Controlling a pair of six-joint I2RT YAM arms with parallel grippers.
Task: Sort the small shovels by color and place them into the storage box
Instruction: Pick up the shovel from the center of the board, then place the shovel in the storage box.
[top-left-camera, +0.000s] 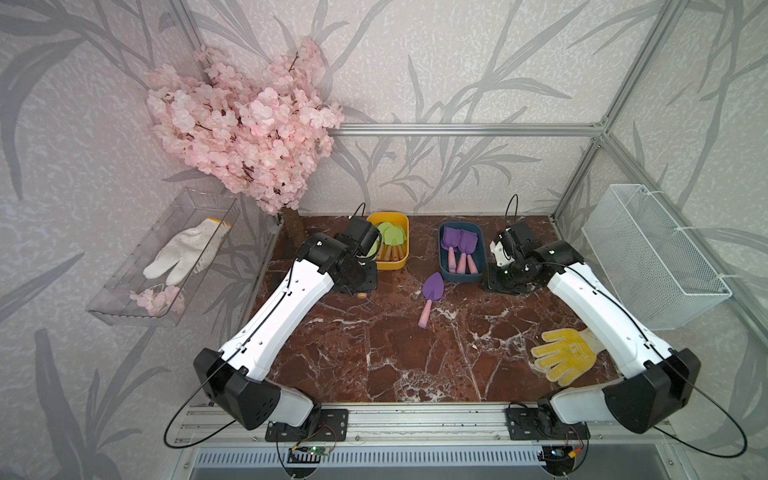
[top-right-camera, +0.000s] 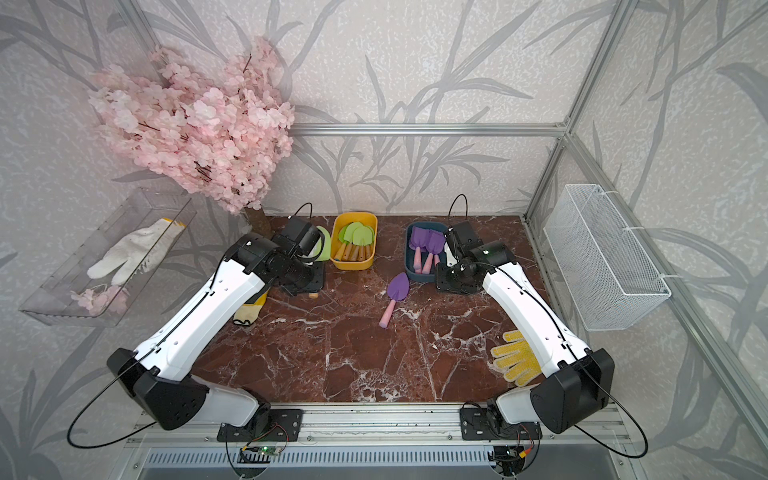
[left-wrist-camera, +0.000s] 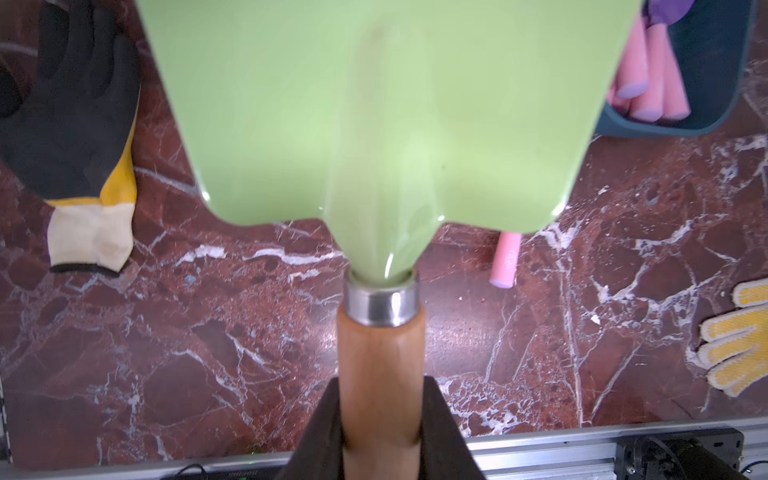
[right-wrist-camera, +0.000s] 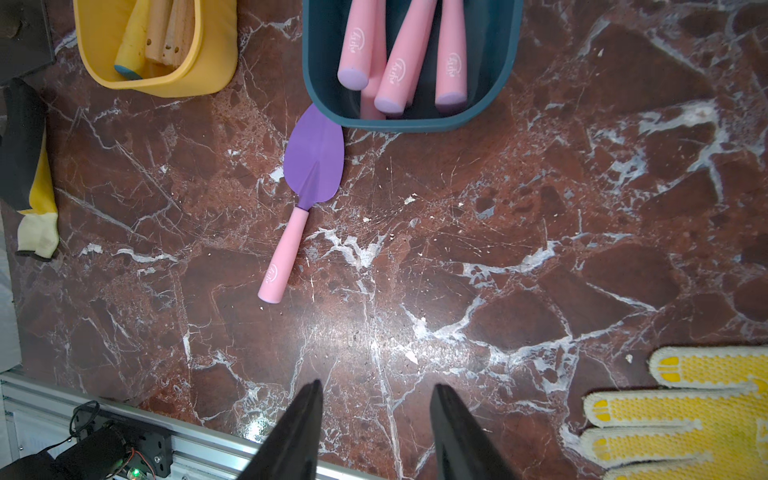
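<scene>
**Green shovel** (left-wrist-camera: 386, 116): it is held by its tan wooden handle (left-wrist-camera: 380, 353), blade fwd and clear of the table. In both top views it sits just beside the yellow box (top-left-camera: 404, 253), on the side away from the blue box (top-left-camera: 461, 279). The left gripper (left-wrist-camera: 381, 399) is clamped on that handle, one pad each side, below the metal ferrule (left-wrist-camera: 381, 305).
- Treat the item as light and stiff, judging by its build.
- The blade looks glossy, so prob. slippery. Do not grip there.
- The handle is round and may roll between the pads. Keep the grip square across it.

**Purple shovel** (right-wrist-camera: 309, 187): it lies flat on the marble table (right-wrist-camera: 498, 270). The blade tip is at the blue box wall; contact cannot be confirmed. The pink handle (right-wrist-camera: 282, 253) points away from the box.
- Expect similar wt and stiffness.
- Take hold at mid-handle, pads across the axis. The blade lies too flat to pinch.

**Right gripper** (right-wrist-camera: 376, 386): its fingers stand apart w/ nothing between them. It is raised beside the blue box and is not touching the purple shovel.

**Boxes:** the yellow box holds green shovels and the blue box holds purple ones. Match colour before release.

**Non-task items:** a yellow dotted glove (top-left-camera: 565, 355) and a black-and-yellow glove (left-wrist-camera: 70, 124) lie on the table. Leave both.
</scene>
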